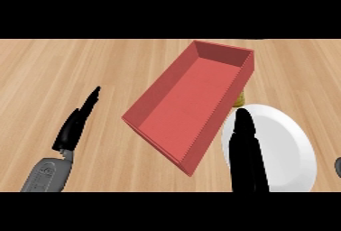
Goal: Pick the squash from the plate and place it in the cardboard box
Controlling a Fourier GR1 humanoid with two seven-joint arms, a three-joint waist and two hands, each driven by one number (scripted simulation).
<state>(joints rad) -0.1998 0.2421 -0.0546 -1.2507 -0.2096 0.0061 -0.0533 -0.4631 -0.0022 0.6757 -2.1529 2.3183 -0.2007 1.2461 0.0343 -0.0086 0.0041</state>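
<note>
The open-topped red cardboard box (190, 103) lies at an angle mid-tabletop (80, 63); the white plate (286, 144) sits just beside its right wall. A small yellow sliver peeps out between the box's far corner and the plate's rim, probably the squash (240, 98). The right hand (245, 149) hangs over the plate's left part, fingers straight, holding nothing; the left hand (75, 126) is over bare wood, fingers straight, empty.

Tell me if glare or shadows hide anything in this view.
Head view: even light, no glare on the white plate; the red box has darker inner walls than floor. Head view: the box wall, not shade, hides most of a yellow thing, perhaps the squash; the right hand covers part of the plate.
</note>
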